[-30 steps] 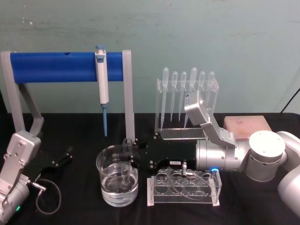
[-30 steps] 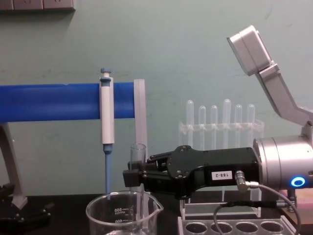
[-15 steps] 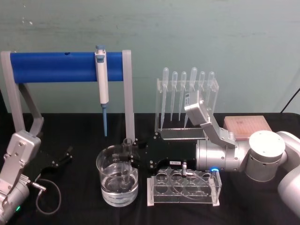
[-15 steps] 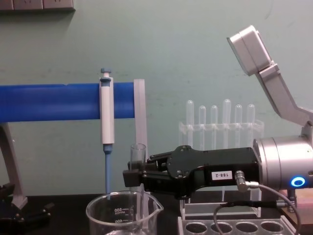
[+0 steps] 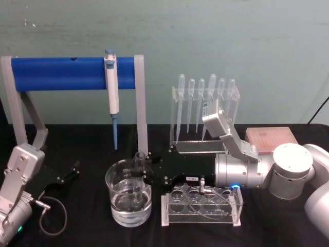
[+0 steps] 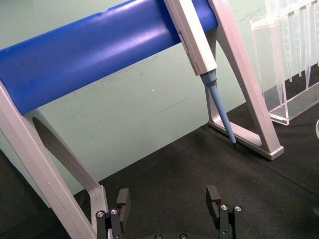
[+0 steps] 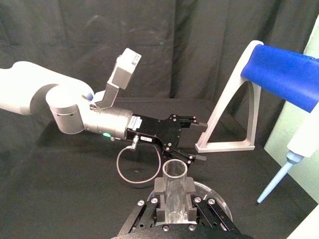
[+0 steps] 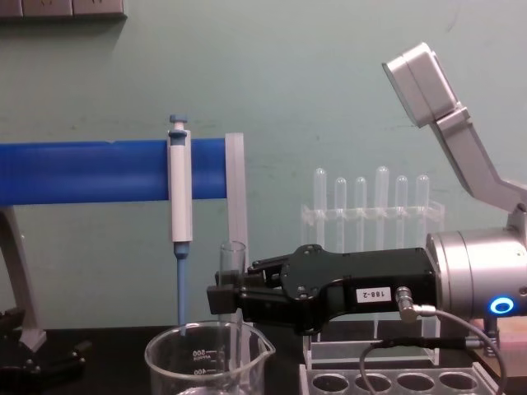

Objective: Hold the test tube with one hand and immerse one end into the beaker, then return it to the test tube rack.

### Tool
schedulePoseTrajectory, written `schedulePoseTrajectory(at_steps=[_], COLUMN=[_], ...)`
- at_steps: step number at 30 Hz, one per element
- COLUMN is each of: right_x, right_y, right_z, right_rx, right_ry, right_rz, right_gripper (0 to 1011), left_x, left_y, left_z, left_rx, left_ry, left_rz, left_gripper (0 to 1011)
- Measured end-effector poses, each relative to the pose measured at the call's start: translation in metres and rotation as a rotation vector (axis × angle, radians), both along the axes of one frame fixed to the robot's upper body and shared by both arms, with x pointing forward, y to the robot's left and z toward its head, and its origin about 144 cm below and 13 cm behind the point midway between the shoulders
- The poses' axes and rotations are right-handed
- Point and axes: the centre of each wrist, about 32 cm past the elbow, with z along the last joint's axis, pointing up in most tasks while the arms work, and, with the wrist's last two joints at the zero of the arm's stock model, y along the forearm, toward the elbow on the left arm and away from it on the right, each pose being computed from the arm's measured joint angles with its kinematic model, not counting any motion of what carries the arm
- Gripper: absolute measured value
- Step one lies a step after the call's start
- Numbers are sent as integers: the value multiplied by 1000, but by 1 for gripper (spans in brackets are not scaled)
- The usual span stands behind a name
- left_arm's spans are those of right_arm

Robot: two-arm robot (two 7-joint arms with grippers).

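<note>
Glass, thin-walled and slick: the test tube [image 5: 139, 158] is standing upright in the beaker [image 5: 114, 198], its lower end apparently dipping into the clear water filling roughly the bottom half, and the right gripper [image 5: 144, 173] is clamping it just below the rim from 3 o'clock. It is looking light but brittle, so I am judging a firm, unsqueezing hold high on the straight wall safest. The test tube rack [image 5: 205, 217] is sitting just beside the beaker at 3 o'clock, while the left gripper [image 6: 169, 199] is hovering parked at 9 o'clock above the desk [image 5: 87, 139], fingers spread apart.
</note>
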Motion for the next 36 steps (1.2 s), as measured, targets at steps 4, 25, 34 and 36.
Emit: schedulePoseTrajectory(at_steps=[4,25,34,36], right_x=[0,0,5,6], right_y=[0,0,1,2], right_z=[0,1,10,14], right_rx=[0,2,27,33], right_ry=[0,0,-3,-4], right_rz=[0,-2,-12,-10], right_gripper=[225,225,225,225], left_x=[0,0,0,0], left_y=[0,0,0,0], left_z=[0,0,0,0], left_rx=[0,0,0,0], left_ry=[0,0,0,0], left_rz=[0,0,0,0], left_gripper=[1000,1000,1000,1000])
